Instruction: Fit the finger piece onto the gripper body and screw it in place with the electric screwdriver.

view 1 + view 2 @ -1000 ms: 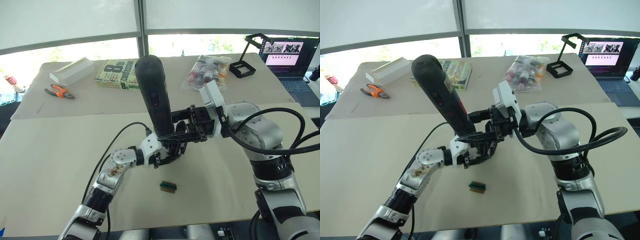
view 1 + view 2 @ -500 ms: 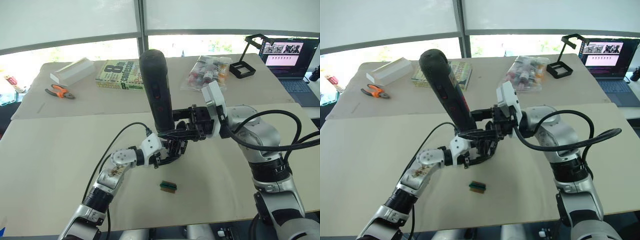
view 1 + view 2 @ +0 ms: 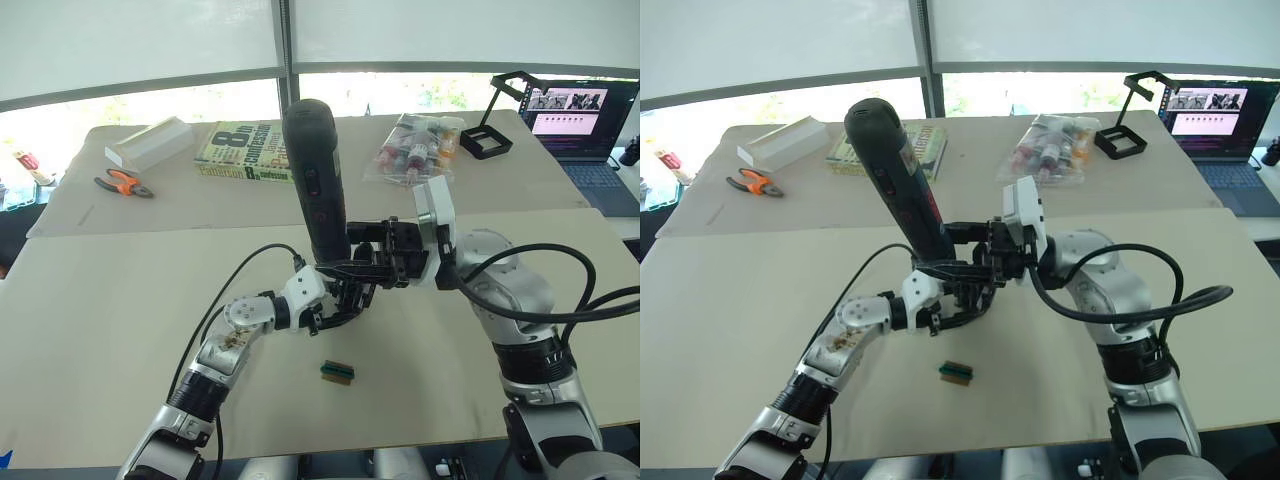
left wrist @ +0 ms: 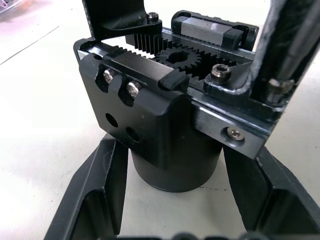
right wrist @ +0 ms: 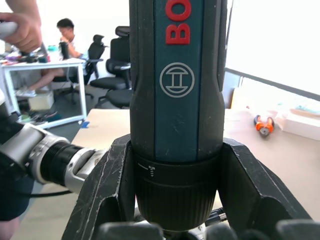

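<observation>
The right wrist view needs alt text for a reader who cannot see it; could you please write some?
A black electric screwdriver with a red label stands upright, gripped near its collar between the right gripper's two black fingers. Behind it lie a beige table with orange pliers, and an office with chairs and seated people.

Beige table (image 3: 120, 320), small green-and-brown block (image 3: 337, 372) lying near front (alone), pliers (image 3: 124, 183), book (image 3: 243, 163), white box (image 3: 150, 143) behind

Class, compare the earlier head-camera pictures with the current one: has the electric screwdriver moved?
Yes. The electric screwdriver has tipped more upright; its top, judged against the book behind it, has swung toward the robot's right. The right gripper holds it.
</observation>
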